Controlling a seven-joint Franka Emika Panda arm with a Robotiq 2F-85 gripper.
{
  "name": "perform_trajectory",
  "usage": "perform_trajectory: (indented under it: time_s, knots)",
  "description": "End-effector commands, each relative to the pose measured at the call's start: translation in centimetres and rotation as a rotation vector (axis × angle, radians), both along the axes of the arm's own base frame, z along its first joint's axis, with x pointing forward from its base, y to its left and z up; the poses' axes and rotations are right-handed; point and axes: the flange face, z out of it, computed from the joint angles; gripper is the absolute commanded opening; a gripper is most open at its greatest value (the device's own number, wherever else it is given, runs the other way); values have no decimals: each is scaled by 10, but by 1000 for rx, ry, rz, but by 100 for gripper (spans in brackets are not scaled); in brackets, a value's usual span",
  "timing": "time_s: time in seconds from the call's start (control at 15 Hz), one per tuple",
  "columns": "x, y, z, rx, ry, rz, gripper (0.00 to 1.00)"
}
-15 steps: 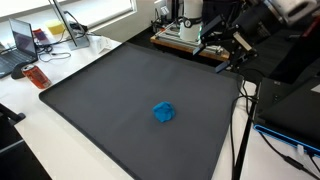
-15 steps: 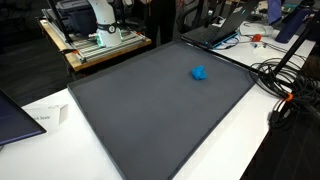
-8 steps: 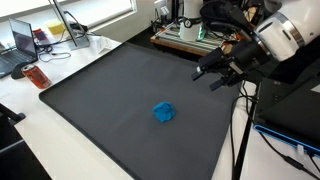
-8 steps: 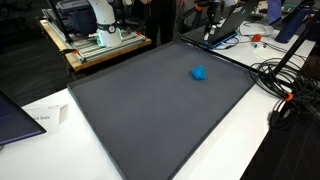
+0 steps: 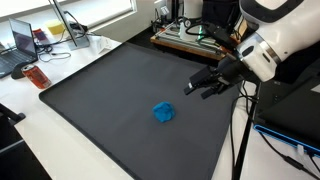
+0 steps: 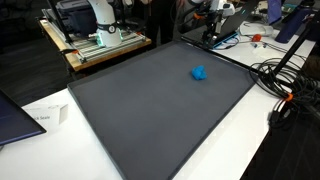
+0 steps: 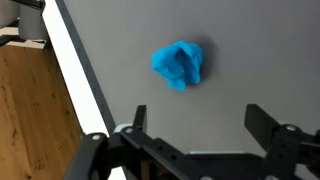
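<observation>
a: where does the blue lump [image 7: 180,65] lie from the gripper [image 7: 197,120]?

b: in the wrist view it sits in the upper middle of the frame, above the gap between the two fingers, a little to the left of the gap's centre. the fingers come in along the bottom edge, so the lump lies ahead of them, apart, nothing touching it.

a: and from outside?

b: in an exterior view the gripper [image 5: 200,88] hangs over the right part of the dark mat [image 5: 100,90], and the lump [image 5: 163,113] rests on the mat down and to the left of it, near the centre of the frame. there is only this one arm, so it is the nearer by default.

a: are the jaws released or clenched?

b: released, spread wide, with nothing between them. the gap looks clearly wider than the lump.

a: does the lump have a long axis? does it point anywhere?

b: hardly. it is a crumpled, compact shape, about as tall as it is wide in the wrist view, perhaps slightly drawn out from upper right to lower left. i can't call any end a front. what it is made of i cannot tell either.
</observation>
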Motion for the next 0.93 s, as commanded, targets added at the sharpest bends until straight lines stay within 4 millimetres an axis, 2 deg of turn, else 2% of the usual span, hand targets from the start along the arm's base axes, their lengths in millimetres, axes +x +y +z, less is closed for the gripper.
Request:
perform_trajectory:
  time_s: [0.0, 0.87]
  knots:
    - [0, -4, -12, -39, 11, 40, 100]
    - [-4, 3, -61, -70, 59, 130, 100]
